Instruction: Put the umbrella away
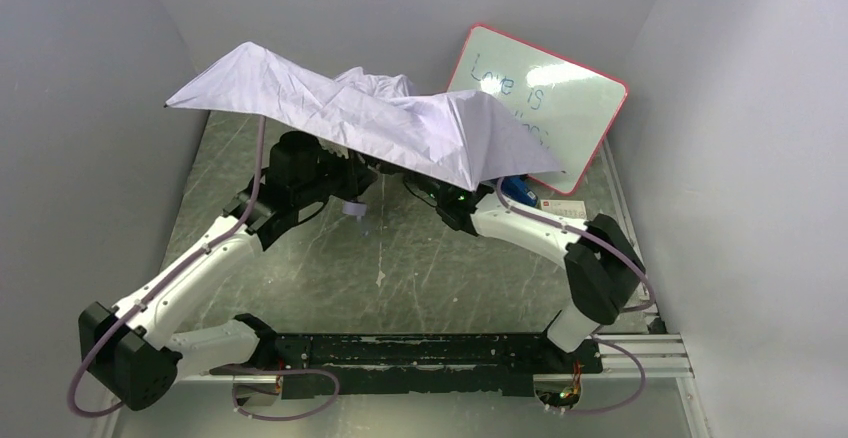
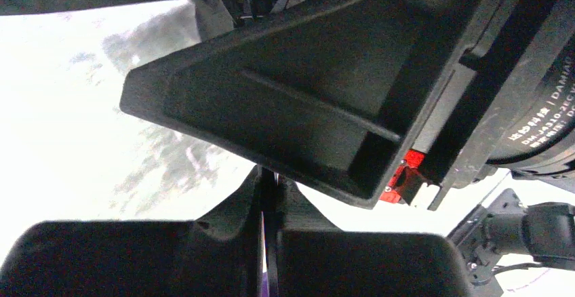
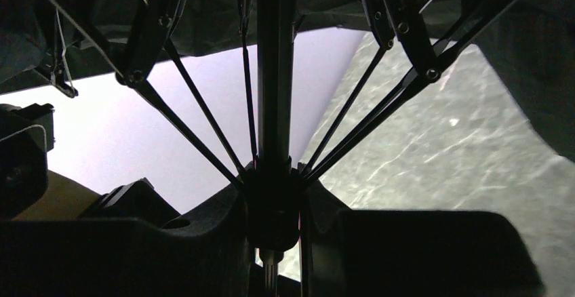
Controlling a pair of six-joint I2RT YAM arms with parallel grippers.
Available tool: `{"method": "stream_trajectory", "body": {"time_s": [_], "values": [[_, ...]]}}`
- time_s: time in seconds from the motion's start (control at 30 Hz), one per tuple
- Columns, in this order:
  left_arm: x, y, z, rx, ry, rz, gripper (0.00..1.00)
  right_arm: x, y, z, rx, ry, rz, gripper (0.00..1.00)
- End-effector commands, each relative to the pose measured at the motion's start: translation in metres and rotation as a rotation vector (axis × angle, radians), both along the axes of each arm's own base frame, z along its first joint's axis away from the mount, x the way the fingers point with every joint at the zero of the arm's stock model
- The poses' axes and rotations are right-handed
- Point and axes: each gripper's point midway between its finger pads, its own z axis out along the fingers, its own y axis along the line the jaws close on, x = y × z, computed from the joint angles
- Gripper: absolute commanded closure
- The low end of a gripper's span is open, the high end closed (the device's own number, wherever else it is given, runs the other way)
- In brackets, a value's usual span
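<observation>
Plainly, the umbrella hangs half-open above the tabletop: light, floppy fabric on thin, bendable ribs. My right pincer pinches the runner on the stiff shaft. My left pincer is pressed together, seemingly on that shaft, the only firm hold.

The umbrella is showing thin, matt lavender-white cloth that is creasing all over. Its shaft and ribs are looking like slim black metal with a dull sheen. The bench is gleaming faintly, its hard grey surface scratched and scuffed. The whiteboard is shining glossy inside a smooth red frame. The right gripper is presenting matt black moulded plastic.
</observation>
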Motion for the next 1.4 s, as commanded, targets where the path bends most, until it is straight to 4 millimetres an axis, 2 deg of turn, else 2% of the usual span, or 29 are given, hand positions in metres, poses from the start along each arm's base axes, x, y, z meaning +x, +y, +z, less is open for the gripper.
{"method": "stream_trajectory", "body": {"time_s": [0.0,0.1,0.2,0.33,0.5,0.6,0.97,1.17,1.37], "values": [[-0.005,0.034,0.043,0.074,-0.062,0.117,0.95,-0.011,0.026,-0.007,0.054,0.086,0.121,1.00],[-0.014,0.044,0.049,0.110,-0.027,0.131,0.95,-0.024,0.036,-0.004,0.067,0.119,0.148,1.00],[-0.022,0.048,0.038,0.169,0.068,0.125,0.95,-0.040,0.043,-0.011,0.080,0.192,0.179,1.00],[-0.040,0.050,0.033,0.176,0.152,0.103,0.95,-0.058,0.040,-0.022,0.078,0.251,0.199,1.00],[-0.047,0.063,0.045,0.222,0.170,0.128,0.95,-0.074,0.036,-0.009,0.083,0.241,0.218,1.00],[-0.050,0.067,0.046,0.262,0.192,0.124,0.95,-0.084,0.036,-0.011,0.092,0.267,0.258,1.00],[-0.063,0.074,0.012,0.304,0.302,0.133,0.95,-0.135,0.038,-0.088,0.099,0.484,0.348,1.00],[-0.057,0.071,-0.009,0.330,0.331,0.134,0.95,-0.136,0.041,-0.120,0.049,0.514,0.341,0.97],[-0.053,0.066,-0.043,0.384,0.382,0.112,0.95,-0.139,0.036,-0.162,0.004,0.574,0.320,0.93]]}}
